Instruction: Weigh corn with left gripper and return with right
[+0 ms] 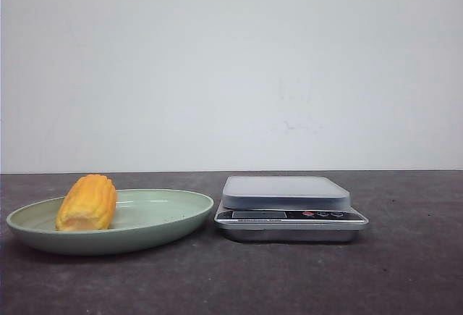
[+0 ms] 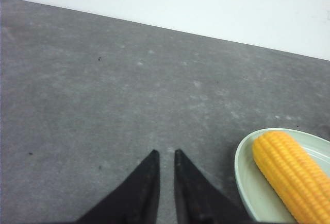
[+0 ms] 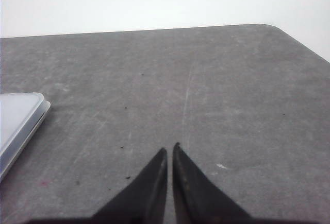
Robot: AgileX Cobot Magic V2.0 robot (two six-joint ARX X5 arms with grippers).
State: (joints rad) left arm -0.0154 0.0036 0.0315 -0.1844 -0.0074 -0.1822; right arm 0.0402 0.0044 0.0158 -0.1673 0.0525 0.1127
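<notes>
Two tools, both mine, and neither has hold of anything. My left tool (image 2: 166,154) hangs over bare grey counter (image 2: 103,95), its black fingers (image 2: 147,183) drawn nearly together with only a thin slit between the tips. My right tool (image 3: 169,151) is the same story, fingertips (image 3: 157,177) almost touching, gripping nothing. The corn (image 1: 87,203) lies on its side in the pale green plate (image 1: 166,217), toward that plate's left part, paler cut end facing the front camera. From my left wrist I see it just off to the side of the fingers, clear of them. Beside the plate sits the silver scale (image 1: 289,208), its platform bare, its corner showing in my right wrist view.
</notes>
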